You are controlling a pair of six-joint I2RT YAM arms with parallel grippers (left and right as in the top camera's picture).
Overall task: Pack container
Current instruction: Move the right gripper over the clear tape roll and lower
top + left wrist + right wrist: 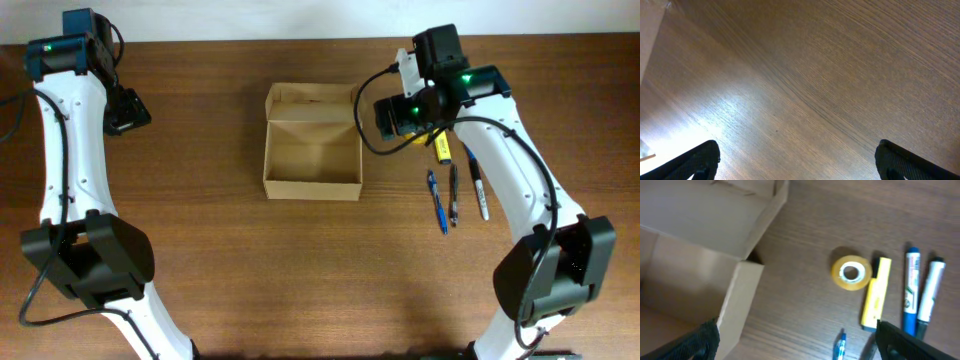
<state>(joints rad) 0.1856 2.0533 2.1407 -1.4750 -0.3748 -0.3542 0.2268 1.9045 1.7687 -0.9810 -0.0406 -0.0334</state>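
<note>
Beside the container [312,158] lie tape [864,275], 1 highlighter [876,294] and pens [437,200].

The whole worktop [300,290] is viewed straight down from overhead. Bare wood is seen closely from the left wrist; the container [695,260] and pens [912,292], shared with overhead, from the right.

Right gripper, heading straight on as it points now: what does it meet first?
The right gripper would probably reach bare brown wooden table, between the open tan cardboard box and the yellow tape roll; depth is unclear.
</note>
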